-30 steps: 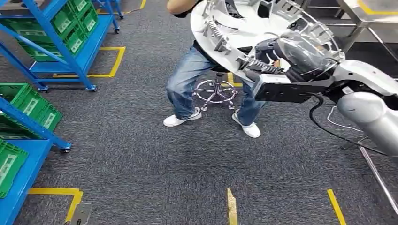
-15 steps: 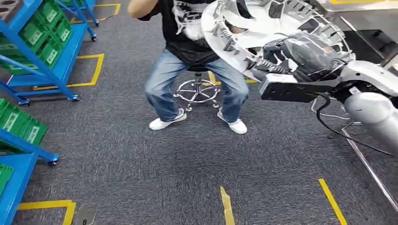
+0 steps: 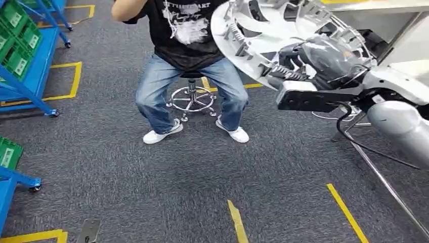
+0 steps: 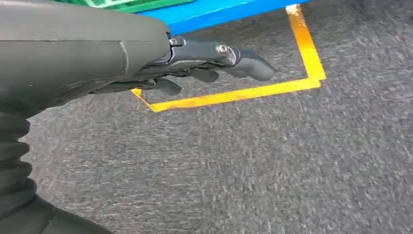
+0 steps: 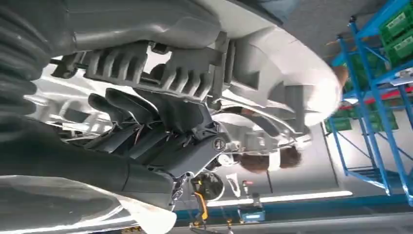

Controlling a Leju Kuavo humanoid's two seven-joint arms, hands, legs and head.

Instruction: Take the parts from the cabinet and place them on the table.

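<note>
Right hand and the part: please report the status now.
Right hand grips large white round part, carried in the air. Left hand holds nothing, hanging above carpet. Person on stool right beside the part; table edge beyond.

person (image 3: 189,55) seated on chrome stool (image 3: 191,98) | blue racks (image 3: 30,76), green bins (image 3: 17,53) | yellow floor tape (image 3: 346,210), possibly lane markings

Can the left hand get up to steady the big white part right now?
Probably not as things stand: the left hand hangs empty near the carpet beside the blue rack, while the white part sits high in the right hand.
</note>
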